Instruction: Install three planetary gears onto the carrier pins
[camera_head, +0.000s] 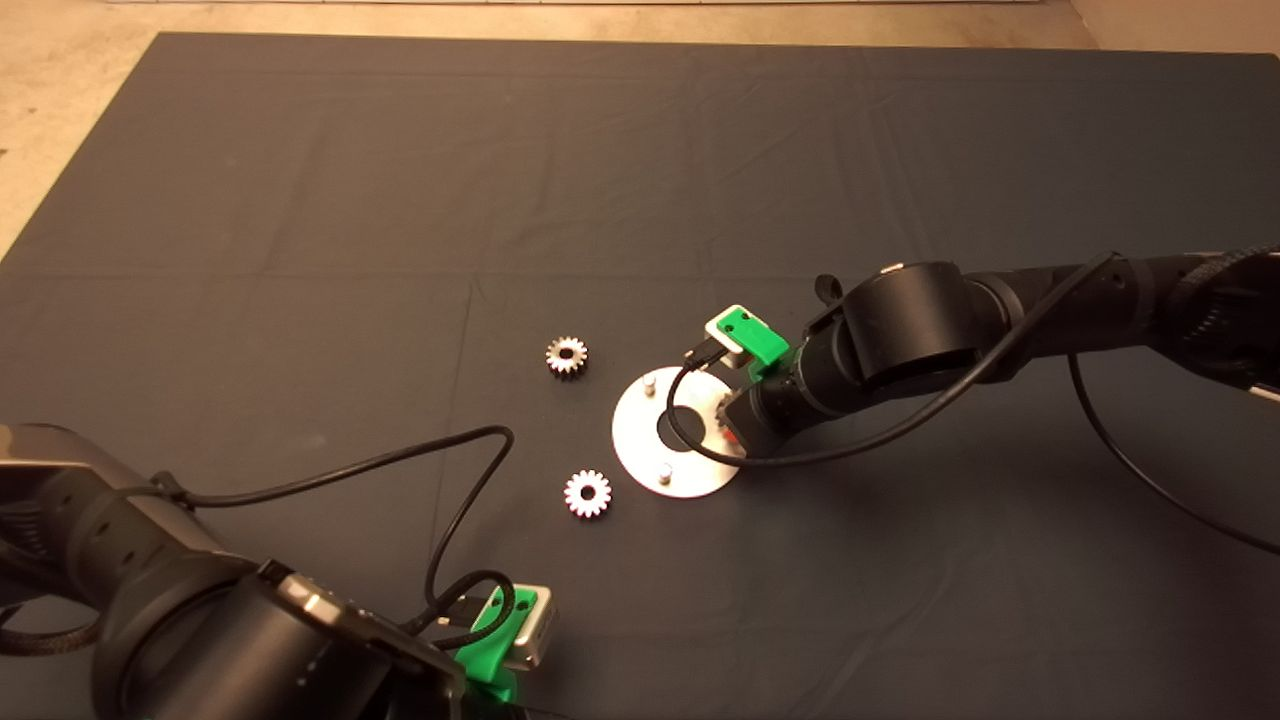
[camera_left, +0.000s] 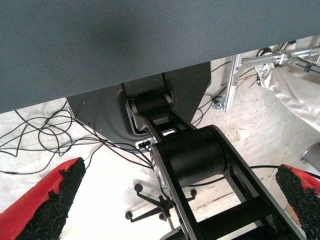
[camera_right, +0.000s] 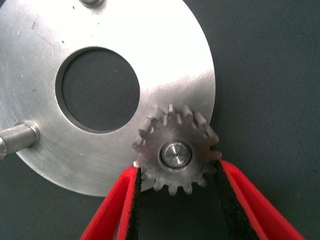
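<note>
Nearest of all, the left gripper (camera_head: 500, 640) waits at the mat's (camera_head: 300, 200) lower left edge, its fingers spread apart with nothing between them; its wrist view shows the mat's edge, the arm's own black links and the floor with cables beyond. Over at the disc (camera_right: 150, 45), the right gripper (camera_right: 175, 200) has its red fingers (camera_right: 112, 210) set against either side of a gear (camera_right: 176, 152) that already sits with a pin's tip showing through its bore. That grip looks meant to keep the gear level on its stud. Two carrier pins (camera_head: 650, 384) are bare, one on the disc's far side and one on its near edge (camera_head: 664, 470). Two more gears lie flat on the mat left of the disc, one farther back (camera_head: 566, 355) and one closer (camera_head: 587, 493), well apart from each other, presumably for easy pickup.
</note>
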